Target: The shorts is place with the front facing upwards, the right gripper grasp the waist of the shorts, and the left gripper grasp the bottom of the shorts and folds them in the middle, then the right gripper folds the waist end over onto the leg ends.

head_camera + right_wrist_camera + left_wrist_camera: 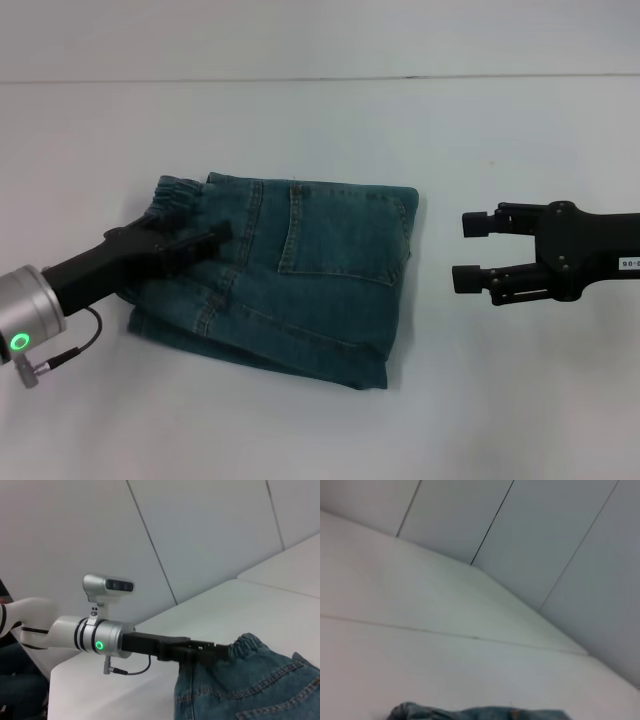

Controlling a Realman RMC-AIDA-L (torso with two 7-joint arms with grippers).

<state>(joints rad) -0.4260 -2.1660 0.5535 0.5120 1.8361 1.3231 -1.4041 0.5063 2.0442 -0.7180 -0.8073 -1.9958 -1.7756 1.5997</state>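
1. Nearest the head camera, at about 8 o'clock in its view, comes the silver-grey cylindrical wrist [28, 308] with a green ring light, carrying the left gripper [205, 243], a black two-fingered metal gripper with no label; it lies over the waist-side edge of the denim, and whether its fingers pinch cloth or merely rest on it I cannot tell

2. Blue-green washed denim shorts [300, 270] with orange stitching lie as a compact, layered bundle just left of centre on the white table [320, 120]; the patch pocket [340, 235] faces up; the gathered elastic waist [178, 192] shows at about 10 o'clock of the bundle

3. At 3 o'clock, well apart from the cloth, hovers the right gripper [472, 250], black metal with a small white label; its two fingers are spread and hold nothing

4. Judged from the doubled layers, the middle fold looks done; the waist appears already brought over the leg ends, though I cannot make out the hems, so perhaps only some tidying seems to remain

5. Count: one pair of shorts; one visible pocket; two grippers; one table
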